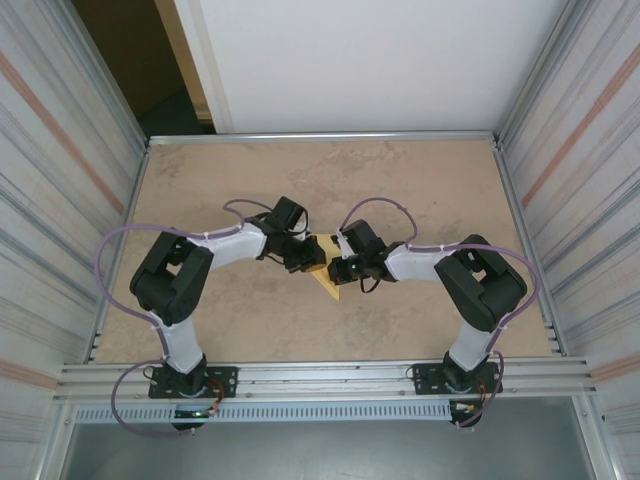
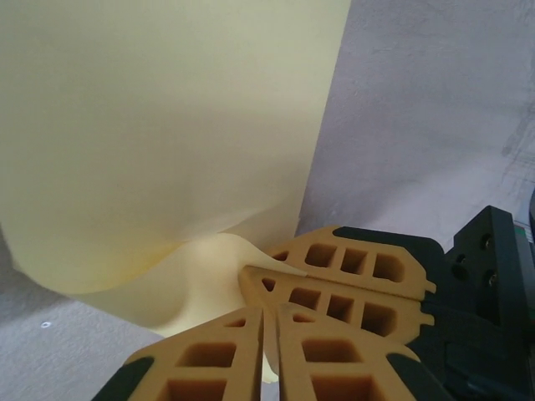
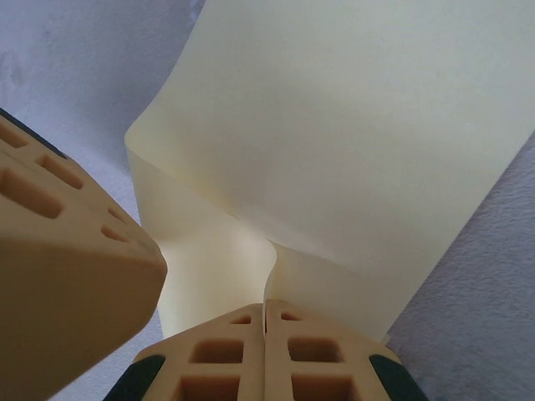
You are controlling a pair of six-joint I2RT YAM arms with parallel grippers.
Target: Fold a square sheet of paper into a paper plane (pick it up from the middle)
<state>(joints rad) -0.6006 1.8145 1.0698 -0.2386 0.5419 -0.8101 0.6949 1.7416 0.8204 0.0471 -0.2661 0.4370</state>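
From above, the two arms met over the middle of the table [image 1: 420, 190]. The left gripper [image 1: 303, 258] and the right gripper [image 1: 342, 270] stood just beside each other, with the sheet of paper [image 1: 327, 280] between them. It showed as a small pale-yellow wedge, its point aimed at the near edge.

In the left wrist view, the left gripper [image 2: 267, 351] had its fingers pressed together on a pinch of the sheet of paper [image 2: 167, 142], which rose above them as a broad, bowed panel. The right gripper [image 2: 261, 269] came in from the right, its fingertips closed on the same puckered spot.

In the right wrist view, the right gripper [image 3: 265, 334] was clamped tight on the paper's lower fold [image 3: 351, 150]. One of the left gripper's fingers [image 3: 75, 276] sat close at the left.

The work looked partway done: the paper was folded and lifted, but no narrow dart with a centre crease was visible. The later folds seemed to remain.
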